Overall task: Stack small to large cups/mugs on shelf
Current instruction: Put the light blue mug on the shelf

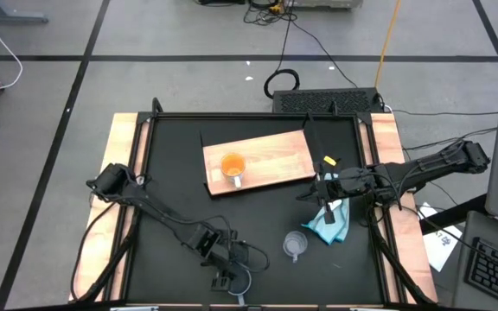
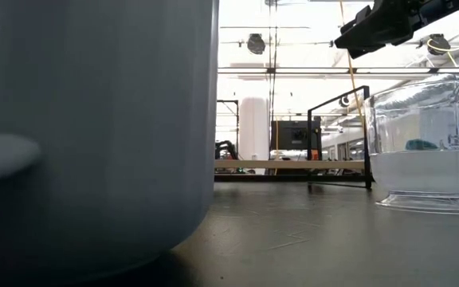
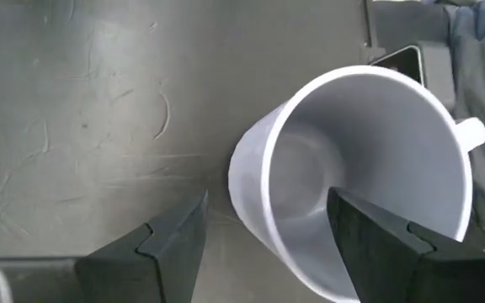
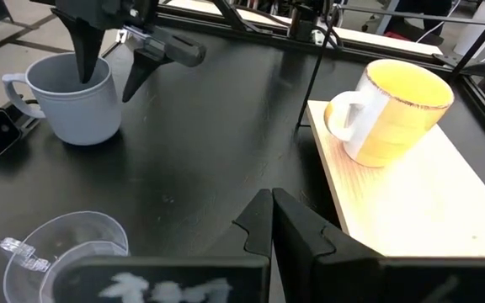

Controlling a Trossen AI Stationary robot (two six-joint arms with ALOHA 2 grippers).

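1. High view: the shelf (image 1: pixel 262 160), a wooden board, lies at the centre of the black table (image 1: pixel 171 186), its long axis running left to right with the right end tilted slightly toward the top of the frame. The orange cup (image 1: pixel 233 166) stands upright on the board's left part, mouth up, its white handle pointing toward the bottom of the frame. The clear cup (image 1: pixel 295 245) stands on the table at lower centre-right, just left of the blue cloth (image 1: pixel 331 222). The left arm reaches in from the left edge and bends down to the bottom centre, where the left gripper (image 1: pixel 234 278) sits over the grey mug (image 1: pixel 242 283). The right arm stretches in level from the right; the right gripper (image 1: pixel 312 193) hangs just above the cloth, off the board's right end.

2. Low view: the grey mug (image 2: pixel 94 135) fills the left half of the frame. The clear cup (image 2: pixel 425 147) stands upright at right. The board (image 2: pixel 289 164) shows edge-on far behind.

3. Left wrist view: the mug (image 3: pixel 352 177) is upright, mouth open to the camera, handle at the right rim. The left gripper (image 3: pixel 268 240) is spread wide, one finger inside the mug and one outside its wall, not closed on it.

4. Right wrist view: the right gripper (image 4: pixel 273 220) has its fingers pressed together, holding nothing. The orange cup (image 4: pixel 394 109) stands on the board (image 4: pixel 411 202) at right, handle pointing left.
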